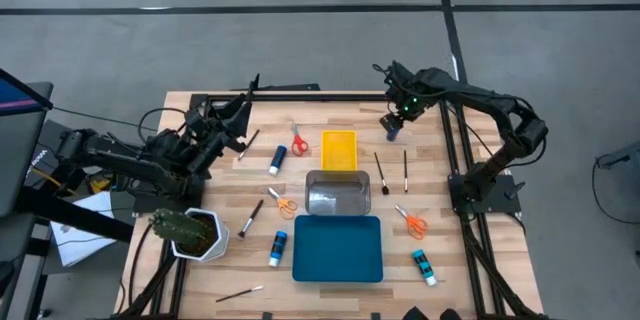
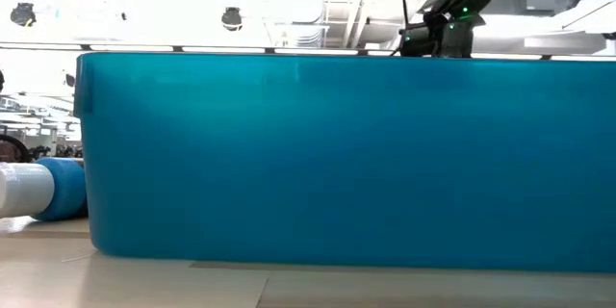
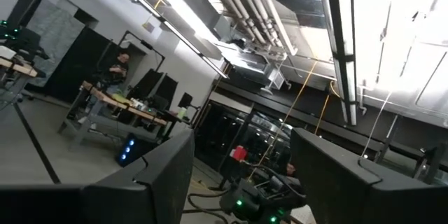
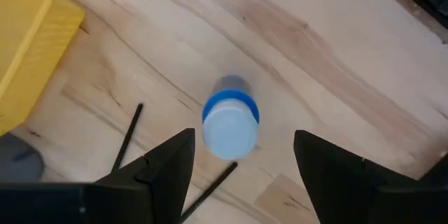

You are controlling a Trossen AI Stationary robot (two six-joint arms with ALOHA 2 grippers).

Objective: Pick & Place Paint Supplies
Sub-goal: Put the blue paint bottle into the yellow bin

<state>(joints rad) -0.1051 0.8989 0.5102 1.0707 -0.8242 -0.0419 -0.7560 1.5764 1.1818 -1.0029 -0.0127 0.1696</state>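
Wooden slats make up the table (image 1: 330,110), and I count four blue bottles: one (image 1: 392,132) standing near the far right corner, one (image 1: 275,159) lying left of the yellow tray (image 1: 338,150), one (image 1: 278,248) beside the blue tray (image 1: 338,248), one (image 1: 424,267) toward the near right corner. Three scissors (image 1: 297,143) (image 1: 281,203) (image 1: 413,223) and five paintbrushes (image 1: 381,173) lie scattered. One clear tray (image 1: 335,194) and one cactus (image 1: 185,230) sit there too. Right gripper (image 1: 396,120) hovers over the standing bottle, jaws wide, empty. Left gripper (image 1: 238,112) is raised near the far left corner, jaws wide, empty.
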